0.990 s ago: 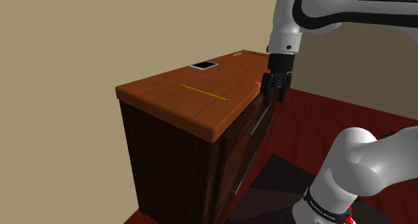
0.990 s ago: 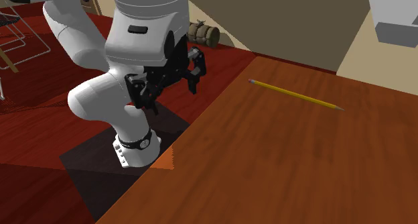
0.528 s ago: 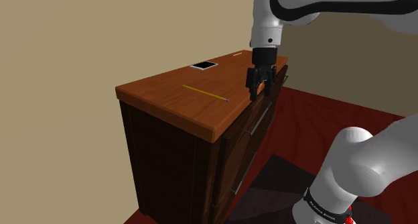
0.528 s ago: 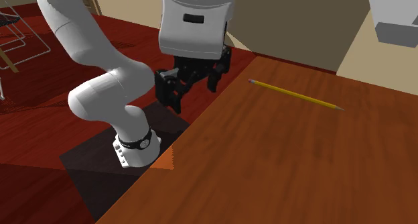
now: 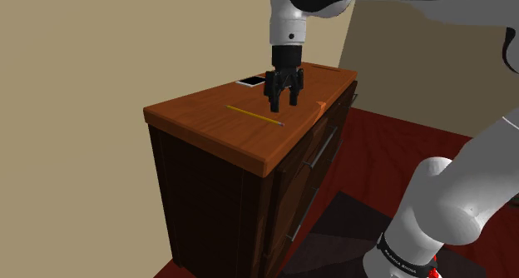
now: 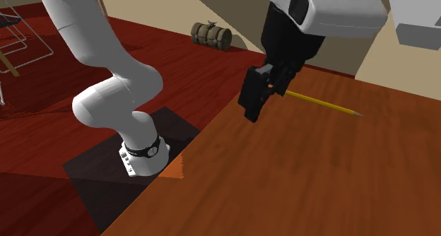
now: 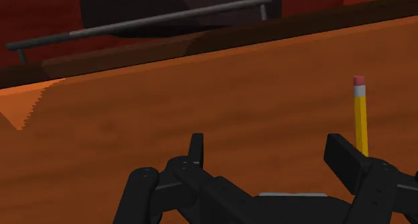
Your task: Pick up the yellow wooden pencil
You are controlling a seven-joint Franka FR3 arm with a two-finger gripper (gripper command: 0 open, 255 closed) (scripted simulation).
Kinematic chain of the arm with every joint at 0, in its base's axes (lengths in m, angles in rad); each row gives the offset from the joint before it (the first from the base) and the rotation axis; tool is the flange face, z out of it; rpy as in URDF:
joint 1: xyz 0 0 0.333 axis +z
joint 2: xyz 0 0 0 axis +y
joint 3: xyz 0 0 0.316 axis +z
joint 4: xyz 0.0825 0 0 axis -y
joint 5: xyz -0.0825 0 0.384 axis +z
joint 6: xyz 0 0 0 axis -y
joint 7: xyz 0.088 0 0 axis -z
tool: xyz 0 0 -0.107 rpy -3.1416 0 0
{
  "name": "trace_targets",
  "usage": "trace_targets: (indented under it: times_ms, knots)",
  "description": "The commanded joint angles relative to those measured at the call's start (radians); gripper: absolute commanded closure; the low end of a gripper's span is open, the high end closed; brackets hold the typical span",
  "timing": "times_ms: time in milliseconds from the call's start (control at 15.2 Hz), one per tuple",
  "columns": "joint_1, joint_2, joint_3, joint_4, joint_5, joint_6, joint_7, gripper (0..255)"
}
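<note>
A yellow pencil (image 5: pixel 254 116) with a pink eraser and a dark tip lies flat on the brown wooden dresser top (image 5: pixel 200 118). My black gripper (image 5: pixel 284 106) hangs open just above the top, over the pencil's eraser end and pointing down. In the second exterior view the gripper (image 6: pixel 260 104) covers one end of the pencil (image 6: pixel 325 104). In the wrist view the fingers (image 7: pixel 195 149) stand well apart around the gripper (image 7: pixel 271 155). The pencil (image 7: pixel 360 119) runs out from under one finger, not through the middle of the gap. Nothing is held.
A flat black-and-white slab (image 5: pixel 253 81) lies farther back on the dresser. Drawer handles (image 5: pixel 320 147) line its front, one bar (image 7: pixel 147 25) showing past the edge. On the red floor are my base (image 6: pixel 141 153) and a brown barrel-shaped thing (image 6: pixel 212 35).
The arm has swung from in front of the dresser's drawer side up over its top and across to the pencil. The fingers stayed open; the pencil has not moved.
</note>
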Motion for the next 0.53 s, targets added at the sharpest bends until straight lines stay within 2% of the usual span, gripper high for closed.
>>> trace_targets:
  times_ms: [0, 462]
  knots:
    - [0.01, 0.083, 0.021, 0.1, -0.013, 0.008, 0.007, 0]
    - [0.06, 0.361, 0.092, 0.457, -0.091, -0.062, 0.036, 0]
